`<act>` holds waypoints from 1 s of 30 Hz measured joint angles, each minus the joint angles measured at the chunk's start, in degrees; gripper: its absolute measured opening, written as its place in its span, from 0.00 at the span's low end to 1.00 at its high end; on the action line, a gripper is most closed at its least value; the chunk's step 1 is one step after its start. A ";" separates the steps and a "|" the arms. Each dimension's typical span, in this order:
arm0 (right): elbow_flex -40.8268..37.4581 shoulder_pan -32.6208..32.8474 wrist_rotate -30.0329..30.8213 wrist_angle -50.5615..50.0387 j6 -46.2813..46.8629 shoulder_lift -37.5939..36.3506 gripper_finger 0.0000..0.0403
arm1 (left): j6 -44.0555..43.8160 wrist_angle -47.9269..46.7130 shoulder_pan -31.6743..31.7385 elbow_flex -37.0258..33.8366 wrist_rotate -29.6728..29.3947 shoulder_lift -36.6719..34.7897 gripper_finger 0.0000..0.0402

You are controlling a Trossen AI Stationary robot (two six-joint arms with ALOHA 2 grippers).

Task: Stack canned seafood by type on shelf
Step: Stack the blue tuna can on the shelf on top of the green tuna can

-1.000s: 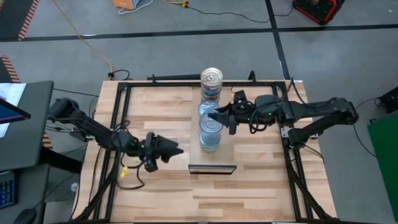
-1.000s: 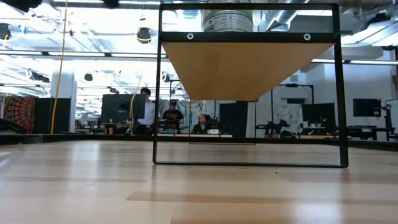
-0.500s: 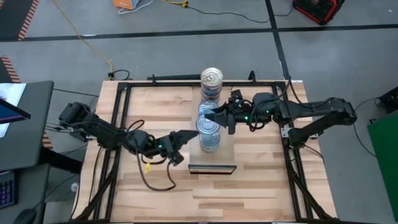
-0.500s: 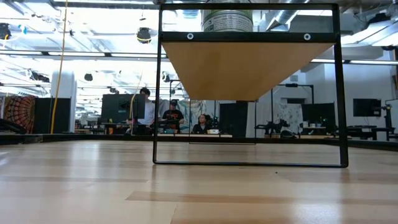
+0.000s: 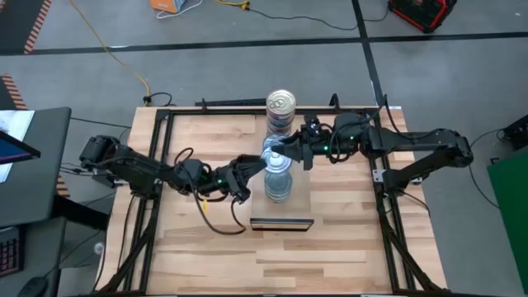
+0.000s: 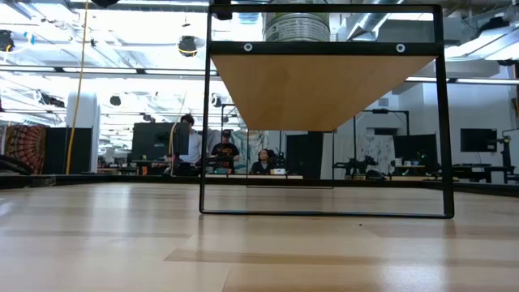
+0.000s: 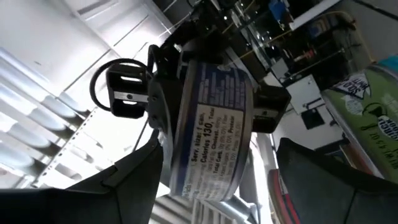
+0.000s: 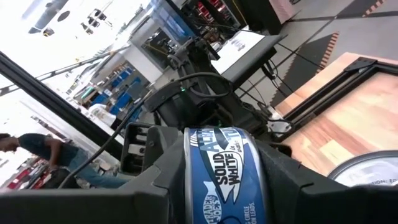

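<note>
The grey concrete floor (image 5: 247,66) filled the upper part of the high view, crossed by dark seam lines and a yellow cable (image 5: 115,58) running from the upper left toward the table, with a red case (image 5: 422,11) at the upper right and a dark desk (image 5: 29,165) at the left edge. In the low view, a bright open hall stretched behind the tabletop, with ceiling pipes (image 6: 381,20) at the upper right, a white column (image 6: 81,130) at the left and three people (image 6: 223,152) at desks in the centre left. A patterned hanging (image 6: 20,146) showed at the far left, and dark monitors (image 6: 478,139) stood at the right.
</note>
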 joint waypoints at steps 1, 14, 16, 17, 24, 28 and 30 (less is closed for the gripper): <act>0.00 0.00 0.00 -0.02 0.00 0.00 0.43 | -0.07 -0.27 0.17 0.00 0.46 0.00 0.75; 0.09 0.22 0.04 0.24 0.04 -0.07 0.43 | -1.78 -1.46 1.54 -0.02 11.46 0.02 0.47; 0.09 0.20 0.36 0.18 0.27 -0.07 0.45 | -1.52 -1.68 2.52 -0.02 11.50 0.02 0.42; 0.09 0.14 0.73 0.13 0.45 -0.07 0.45 | -1.31 -1.81 2.97 -0.02 11.59 0.02 0.39; 0.09 0.09 0.94 -0.07 -0.31 -0.07 0.44 | -2.62 -2.12 4.11 -0.02 12.26 0.02 0.36; 0.09 0.09 0.90 -0.05 -2.46 -0.05 0.47 | -3.87 -2.00 3.93 -0.02 12.33 0.00 0.36; 0.09 0.12 0.76 -0.05 -3.34 0.00 0.52 | -4.81 -1.92 3.83 -0.02 12.38 0.00 0.36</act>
